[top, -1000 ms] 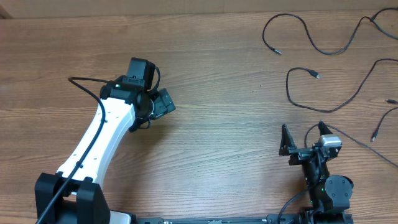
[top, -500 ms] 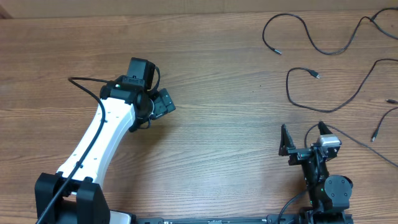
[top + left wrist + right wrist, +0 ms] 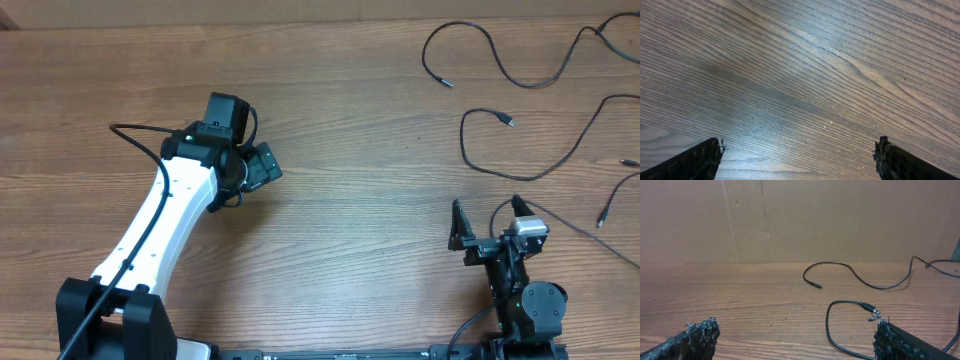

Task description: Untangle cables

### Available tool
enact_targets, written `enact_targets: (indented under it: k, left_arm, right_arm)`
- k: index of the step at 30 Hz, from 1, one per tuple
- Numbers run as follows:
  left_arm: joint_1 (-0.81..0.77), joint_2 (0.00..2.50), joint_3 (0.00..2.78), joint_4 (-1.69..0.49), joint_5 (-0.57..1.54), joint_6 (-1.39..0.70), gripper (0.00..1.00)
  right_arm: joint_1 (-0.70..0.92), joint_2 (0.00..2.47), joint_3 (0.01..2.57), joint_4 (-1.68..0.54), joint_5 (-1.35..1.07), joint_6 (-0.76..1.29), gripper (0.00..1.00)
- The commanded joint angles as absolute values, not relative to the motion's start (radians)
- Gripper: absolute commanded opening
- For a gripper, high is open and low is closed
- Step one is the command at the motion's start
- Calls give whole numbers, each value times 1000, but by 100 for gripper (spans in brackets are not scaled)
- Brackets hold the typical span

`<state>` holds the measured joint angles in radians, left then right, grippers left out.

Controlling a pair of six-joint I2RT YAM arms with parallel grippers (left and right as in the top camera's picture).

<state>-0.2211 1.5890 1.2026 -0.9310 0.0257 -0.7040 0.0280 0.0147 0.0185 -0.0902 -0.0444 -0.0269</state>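
Nothing has moved since a second ago: both arms and every cord lie just as they did.

Closest to the near edge of the bench (image 3: pixel 350 250), toward its right corner, the right claw (image 3: pixel 486 203) is held up off the wood with its fingers spread wide and nothing between them. Its own camera looks along the wood past both black fingertips (image 3: pixel 700 332) to bare boards and cords beyond. A thin black line loops just beside this claw and runs off toward the right edge; whether it is one of the cords or the arm's own wire I cannot tell.

Further in, on the left half, the white left arm (image 3: pixel 160 220) reaches out from the near left corner. The left claw (image 3: pixel 800 141) points down at the wood, spread wide and empty, with only grain showing between its two tips.

All the cables (image 3: pixel 540 177) lie loose in the far right quarter of the bench, well apart from the left claw. The looped cable (image 3: pixel 465 140) is the nearer one: its silver-tipped plug points right, and the cord curls back and sweeps off to the right edge. Two short plug ends poke in from the right edge near it. Beyond, near the far edge, the far cable (image 3: pixel 425 58) arches over and snakes toward the far right corner.
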Motion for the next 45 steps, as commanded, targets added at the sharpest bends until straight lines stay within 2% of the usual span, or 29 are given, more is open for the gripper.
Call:
enact_targets:
  k: [1, 45]
  left_arm:
    - [-223, 1599, 1201, -933, 19, -711, 100]
    - [-223, 1599, 1201, -953, 19, -711, 100]
  right_arm:
    - [33, 3, 8, -84, -35, -35, 100]
    - [33, 3, 8, -83, -35, -35, 100]
